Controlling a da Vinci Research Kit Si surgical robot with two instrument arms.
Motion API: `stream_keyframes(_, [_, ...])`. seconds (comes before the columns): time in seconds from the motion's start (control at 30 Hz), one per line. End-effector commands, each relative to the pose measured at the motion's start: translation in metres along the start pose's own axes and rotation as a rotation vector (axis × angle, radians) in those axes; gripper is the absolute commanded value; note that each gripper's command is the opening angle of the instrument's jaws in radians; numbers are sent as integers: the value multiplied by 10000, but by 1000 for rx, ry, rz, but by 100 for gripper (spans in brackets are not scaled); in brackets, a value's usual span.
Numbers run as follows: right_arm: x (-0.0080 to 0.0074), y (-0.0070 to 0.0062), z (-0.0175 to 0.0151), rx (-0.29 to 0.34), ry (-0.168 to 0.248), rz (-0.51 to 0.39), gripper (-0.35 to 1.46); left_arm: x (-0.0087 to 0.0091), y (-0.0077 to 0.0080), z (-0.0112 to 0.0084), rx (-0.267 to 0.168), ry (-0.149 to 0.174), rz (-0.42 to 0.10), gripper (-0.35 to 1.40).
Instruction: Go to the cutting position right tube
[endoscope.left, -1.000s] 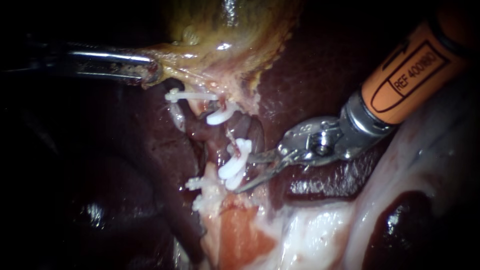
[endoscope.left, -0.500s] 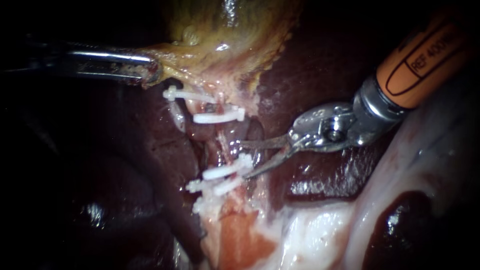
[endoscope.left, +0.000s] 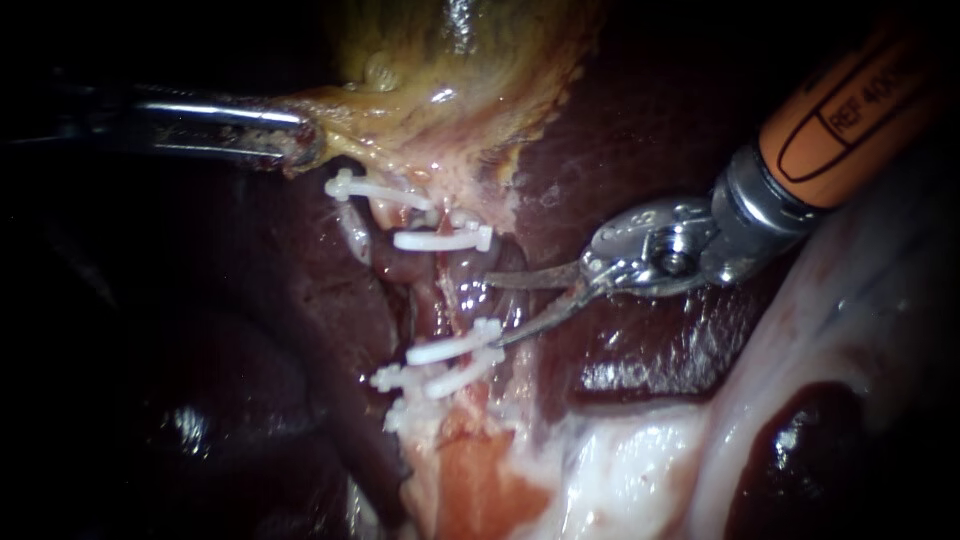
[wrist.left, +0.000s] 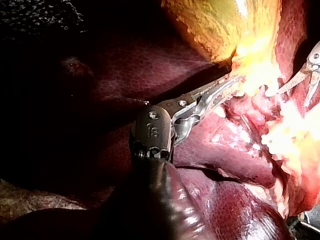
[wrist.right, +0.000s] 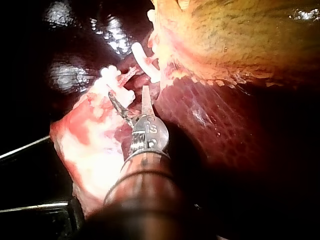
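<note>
Two jaws, right instrument (endoscope.left: 492, 312): stood open in a narrow V with nothing gripped, the tips pointing at the side of the right tube.
Right tube (endoscope.left: 452, 292): ran between the upper clip (endoscope.left: 440, 240) and the lower clips (endoscope.left: 450, 348). Its bare stretch lay just beside the open tips, and contact could not be told.
Left instrument (endoscope.left: 298, 145): jaws were closed on the gallbladder's yellow edge, holding it stretched out to the side.
Gallbladder (endoscope.left: 450, 60): lay above the clipped tubes.
Liver (endoscope.left: 640, 130): dark red, lay around the tubes and under the right instrument's shaft.
</note>
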Motion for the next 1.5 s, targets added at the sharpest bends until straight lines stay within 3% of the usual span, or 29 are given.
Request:
stream_keyframes(0.03, [1,1,3,-2,0,1,140,0,0,0,0,0,0,-35])
stream_keyframes(0.27, [11,3,24,16,58,19,140,0,0,0,0,0,0,-35])
stream_keyframes(0.67, [24,4,65,18,69,50,141,0,0,0,0,0,0,-35])
stream_keyframes(0.8, [31,1,76,49,132,66,143,0,0,0,0,0,0,-35])
stream_keyframes(0.97, [40,-3,83,73,176,89,143,0,0,0,0,0,0,-35])
stream_keyframes(1.3, [44,-7,84,84,188,96,143,0,1,0,1,0,0,-35])
stream_keyframes(1.5, [51,-20,81,130,203,112,143,0,1,1,1,0,0,-35])
